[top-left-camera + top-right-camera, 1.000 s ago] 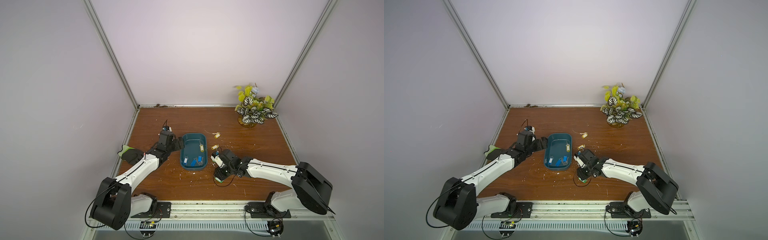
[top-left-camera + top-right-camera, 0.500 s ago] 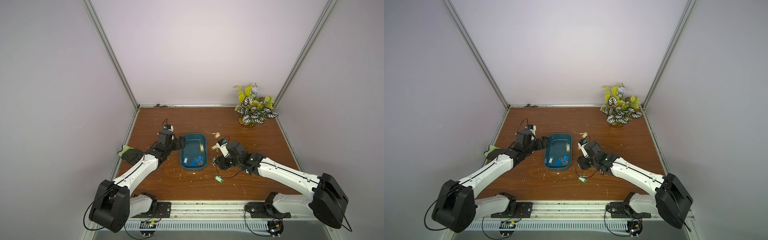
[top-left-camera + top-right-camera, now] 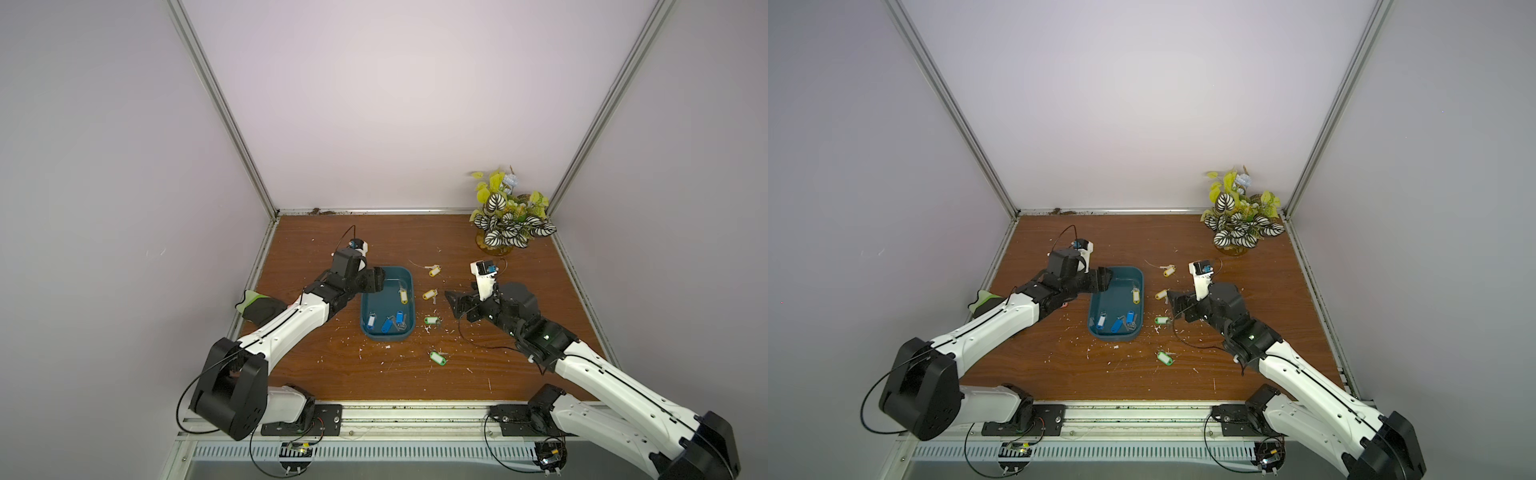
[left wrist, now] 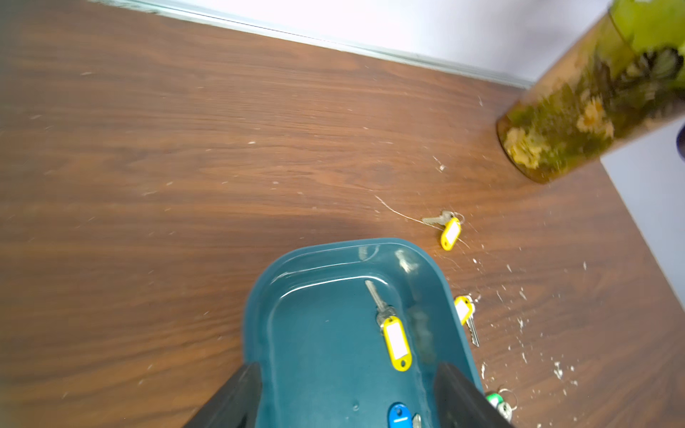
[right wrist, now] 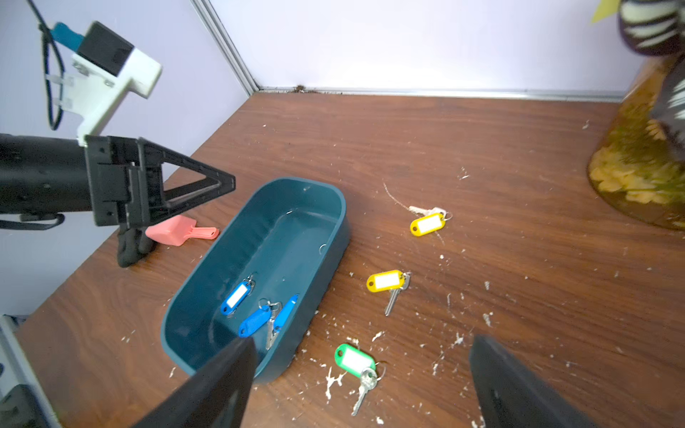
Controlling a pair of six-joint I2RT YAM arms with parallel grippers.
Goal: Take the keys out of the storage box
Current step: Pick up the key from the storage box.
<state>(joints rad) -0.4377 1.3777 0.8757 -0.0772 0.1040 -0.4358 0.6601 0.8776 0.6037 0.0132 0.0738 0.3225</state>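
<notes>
Top views and wrist views show key removal partly done. Four keys remain inside the storage box [image 5: 237, 248]. One yellow-tagged key [image 4: 396, 342] lies flat toward the box's far end, close under the long wall on the right arm's side. Three blue-tagged keys [image 5: 255, 320] are bunched at the box's near end, two of them apparently overlapping. Outside, on the wooden table [image 3: 519, 291] along the box's right-arm side, lie two yellow-tagged keys [image 5: 385, 280] and two green-tagged keys [image 5: 354, 358], none touching the wall. The left gripper [image 4: 347, 368] hangs over the box's far corner on the left arm's side, jaws spread and empty. The right gripper [image 3: 454, 308] hovers beside the box's right-arm side, above the removed keys, jaws spread wide and holding nothing. A salmon plastic scoop [image 5: 178, 229] lies on the box's left-arm side. Several hazards can be judged from this. A finger descending near the wall could strike the rim and shove or tip the light box. The flat yellow tag beside the wall leaves little room for a finger and may slip from the pads. The overlapping blue tags may lift together and one may drop. Both arms reaching into the box at once risk contact.
</notes>
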